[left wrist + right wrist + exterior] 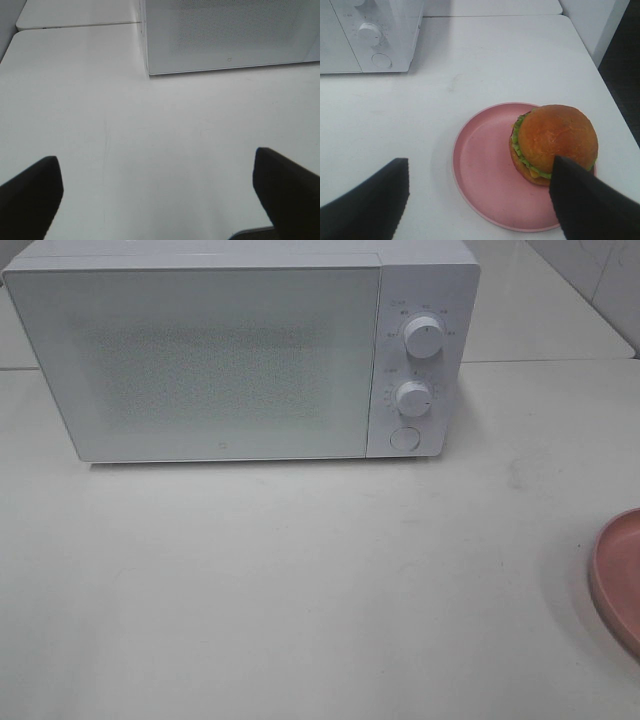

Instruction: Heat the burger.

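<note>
Resting on the pink plate (485,170), the burger (555,142) lies beneath the open right pincer (480,200).

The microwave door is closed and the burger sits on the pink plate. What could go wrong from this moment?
1. The burger sits off-centre, close to the rim of the pink plate; a clumsy grip by the open right gripper may push it off or squash the bun.
2. The microwave door is shut, so carrying the burger there first would likely leave it blocked.
3. The plate lies near the table edge; a nudge might slide it off.
</note>
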Controlling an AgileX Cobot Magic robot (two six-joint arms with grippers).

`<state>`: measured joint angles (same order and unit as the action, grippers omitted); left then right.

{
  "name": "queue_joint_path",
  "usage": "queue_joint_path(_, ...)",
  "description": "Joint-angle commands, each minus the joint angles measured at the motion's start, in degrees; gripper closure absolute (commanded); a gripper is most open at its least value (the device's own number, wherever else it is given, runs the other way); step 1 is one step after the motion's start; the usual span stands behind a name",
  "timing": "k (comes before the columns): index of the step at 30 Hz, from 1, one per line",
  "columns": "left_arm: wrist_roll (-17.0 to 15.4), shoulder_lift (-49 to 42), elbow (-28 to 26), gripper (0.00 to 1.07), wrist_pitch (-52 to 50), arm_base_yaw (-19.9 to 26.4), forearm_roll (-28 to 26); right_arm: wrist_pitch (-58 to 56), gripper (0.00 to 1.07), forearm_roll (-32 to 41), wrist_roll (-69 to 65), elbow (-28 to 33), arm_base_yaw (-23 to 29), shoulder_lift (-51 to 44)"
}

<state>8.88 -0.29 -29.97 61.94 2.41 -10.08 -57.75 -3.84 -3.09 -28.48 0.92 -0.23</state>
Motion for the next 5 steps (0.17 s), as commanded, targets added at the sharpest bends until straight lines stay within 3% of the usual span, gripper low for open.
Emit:
queue_joint_path(1, -0.2, -1.4, 0.2, 0.10, -0.5, 0.0, -0.3, 0.6, 0.32, 0.1, 0.7, 0.0, -0.2, -1.3)
queue_joint_path(5, -0.2, -1.4, 0.2, 0.10, -0.5, 0.0, -0.3, 0.6, 0.32, 0.1, 0.7, 0.0, -0.2, -1.3)
